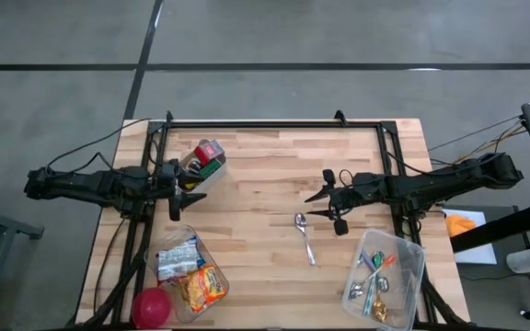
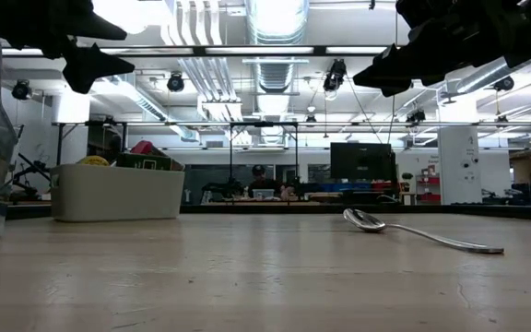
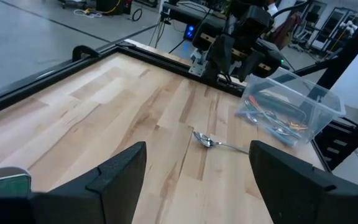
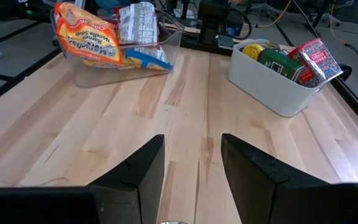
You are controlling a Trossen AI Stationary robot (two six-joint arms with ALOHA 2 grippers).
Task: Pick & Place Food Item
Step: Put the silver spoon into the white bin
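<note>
Both grippers hover open and empty above the table, the left gripper (image 1: 194, 184) beside the white bin (image 1: 203, 162) of food packets, the right gripper (image 1: 324, 204) near a loose spoon (image 1: 305, 237) it could knock if lowered carelessly

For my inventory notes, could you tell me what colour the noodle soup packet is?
Orange-yellow noodle soup packet, clearest in the right wrist view.
</note>
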